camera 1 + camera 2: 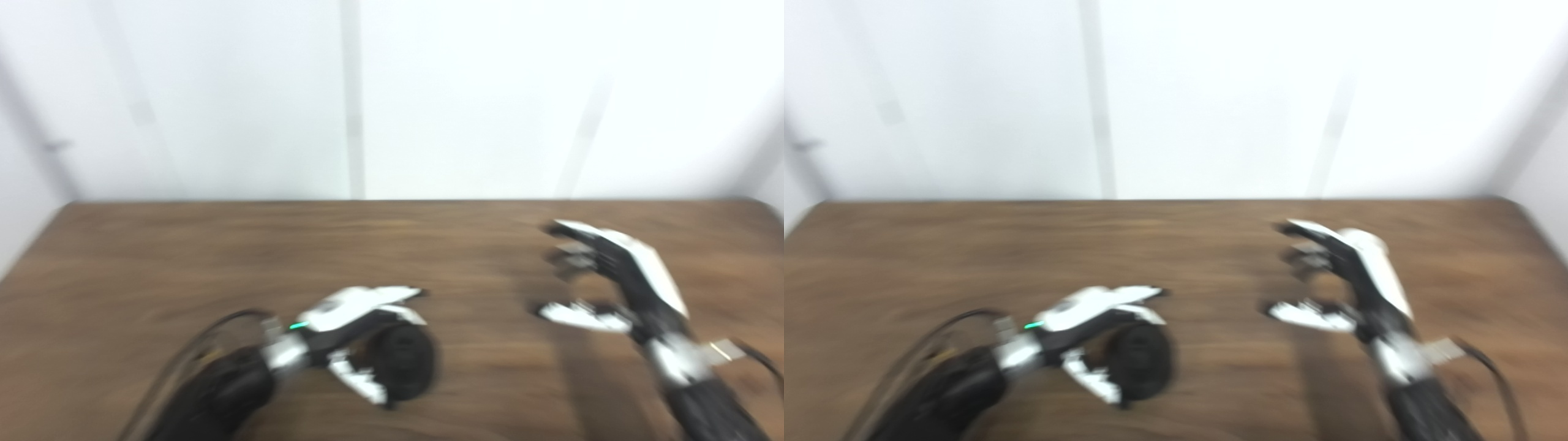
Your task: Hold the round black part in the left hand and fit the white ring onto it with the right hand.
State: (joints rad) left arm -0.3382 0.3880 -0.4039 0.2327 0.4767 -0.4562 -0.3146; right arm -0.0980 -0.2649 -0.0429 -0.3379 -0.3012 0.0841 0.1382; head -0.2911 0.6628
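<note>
The round black part, a dark, thick disc-like piece blurred by motion, sits low on the brown wood-grain table inside the grasp of the left hand. That hand's white-and-black fingers reach over the top of the part, and its thumb curls under the near side, so the hand is closed around the part. Whether the part rests on the table or is lifted just clear of it cannot be told through the blur. A small green light glows at the hand's wrist, and a thin dark cable loops away behind the black forearm toward the bottom left corner.

Well apart from the left hand, off toward the far right of the table, is the right hand. Its fingers are curved and spread away from the thumb, with bare wood visible in the gap between them; it holds nothing and stands open. The white ring cannot be made out anywhere in these blurred views.

Beyond both hands, past the table's far edge, stands a plain white panelled wall.
</note>
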